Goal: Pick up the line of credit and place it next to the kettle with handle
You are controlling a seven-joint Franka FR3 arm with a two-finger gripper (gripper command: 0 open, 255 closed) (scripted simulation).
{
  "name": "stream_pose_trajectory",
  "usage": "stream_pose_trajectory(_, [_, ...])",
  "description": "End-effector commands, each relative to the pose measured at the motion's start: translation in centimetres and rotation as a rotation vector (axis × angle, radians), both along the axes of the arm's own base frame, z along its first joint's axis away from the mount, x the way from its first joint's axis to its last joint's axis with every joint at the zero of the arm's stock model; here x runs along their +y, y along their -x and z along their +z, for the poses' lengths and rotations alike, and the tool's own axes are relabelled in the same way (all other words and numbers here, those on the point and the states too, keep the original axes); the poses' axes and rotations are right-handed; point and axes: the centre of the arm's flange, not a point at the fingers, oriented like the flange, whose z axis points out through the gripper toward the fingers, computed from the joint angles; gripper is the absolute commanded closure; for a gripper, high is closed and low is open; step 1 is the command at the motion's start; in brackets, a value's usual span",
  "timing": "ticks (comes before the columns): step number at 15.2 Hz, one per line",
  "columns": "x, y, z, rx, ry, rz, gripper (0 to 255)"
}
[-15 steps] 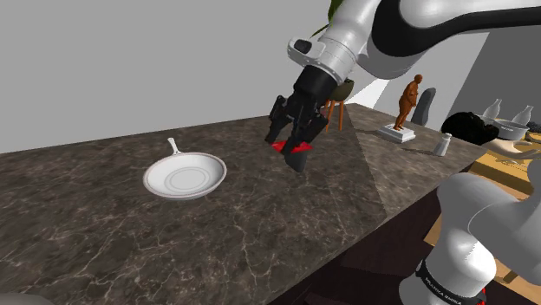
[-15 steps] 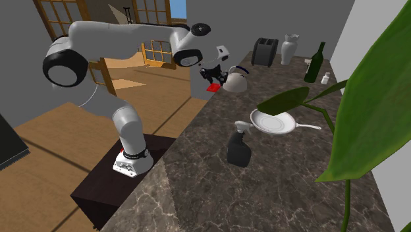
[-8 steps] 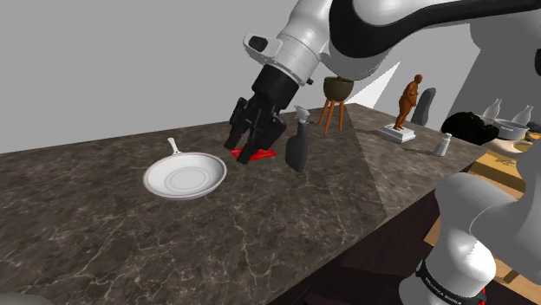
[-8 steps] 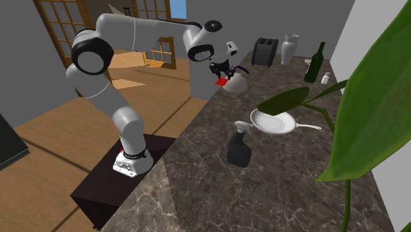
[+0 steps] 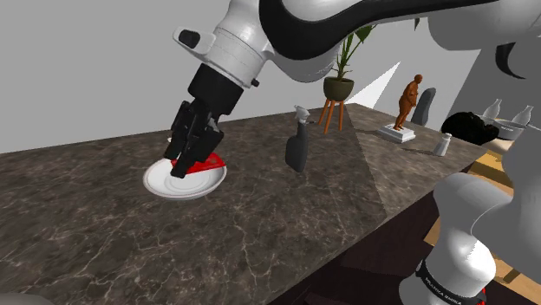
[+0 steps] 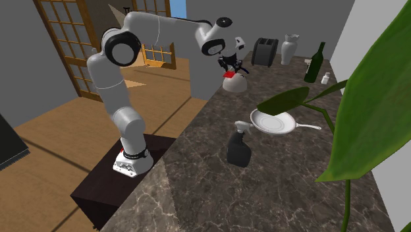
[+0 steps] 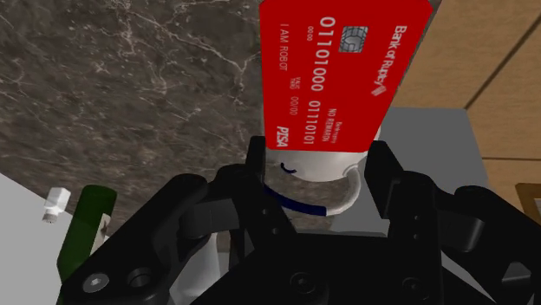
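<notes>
From the shoulder view, we see the gripper [image 5: 188, 165] clenched on the red card [image 5: 208, 161], in front of the white pan [image 5: 165, 184] on the dark counter [image 5: 260, 234]. From the second exterior view, the card hangs just above the kettle [image 6: 235, 84]. In the wrist view, 2 fingers [image 7: 257, 165] pinch the card's lower edge, the kettle beneath.

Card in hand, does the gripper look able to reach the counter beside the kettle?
Probably yes: the gripper, clasping the red card, hangs over the kettle, and the counter beside it looks bare, with the toaster standing well apart.
</notes>
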Motion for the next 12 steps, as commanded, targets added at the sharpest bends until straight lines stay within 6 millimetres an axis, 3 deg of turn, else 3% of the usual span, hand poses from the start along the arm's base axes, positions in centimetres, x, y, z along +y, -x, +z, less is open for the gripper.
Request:
stream_pose_trajectory(1, [2.5,-1.0,-0.1,0.000,0.000,0.000,255])
stream_pose_trajectory(8, [11.1,-3.9,-0.1,0.000,0.000,0.000,255])
stream_pose_trajectory(12, [11.1,-3.9,-2.2,0.000,0.000,0.000,255])
